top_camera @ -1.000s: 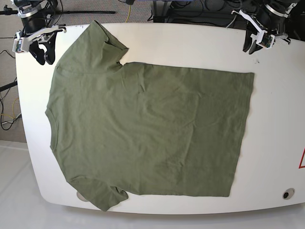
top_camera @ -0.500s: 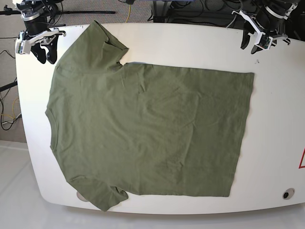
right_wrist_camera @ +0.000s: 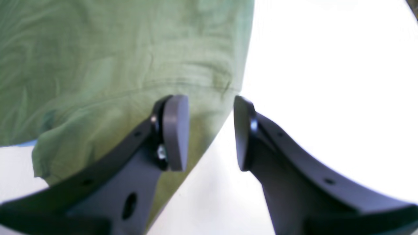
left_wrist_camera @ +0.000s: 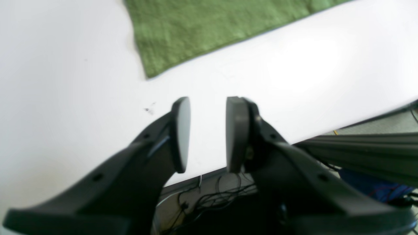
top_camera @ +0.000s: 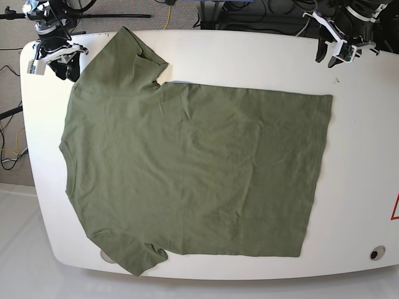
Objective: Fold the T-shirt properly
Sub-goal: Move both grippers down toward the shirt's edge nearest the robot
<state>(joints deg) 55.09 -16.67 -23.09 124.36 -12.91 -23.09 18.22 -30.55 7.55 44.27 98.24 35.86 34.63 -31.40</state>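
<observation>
The olive-green T-shirt (top_camera: 193, 171) lies flat on the white table (top_camera: 361, 156), neck to the left and hem to the right. At the far right corner my left gripper (top_camera: 326, 55) hangs over bare table, open and empty. In the left wrist view the left gripper (left_wrist_camera: 207, 133) stands short of the T-shirt's hem corner (left_wrist_camera: 196, 32). My right gripper (top_camera: 62, 67) is at the far left beside the far sleeve. In the right wrist view the right gripper (right_wrist_camera: 210, 133) is open over the edge of the T-shirt's sleeve (right_wrist_camera: 114, 65), holding nothing.
Cables and stands (top_camera: 249, 15) lie beyond the table's far edge. A round hole (top_camera: 376, 253) is at the near right corner. A red marking (top_camera: 395, 208) sits at the right edge. A small dark speck (top_camera: 336, 80) marks the table near the left gripper.
The right gripper has come down and moved toward the T-shirt's far sleeve, while the left one has hardly moved. The T-shirt has not moved.
</observation>
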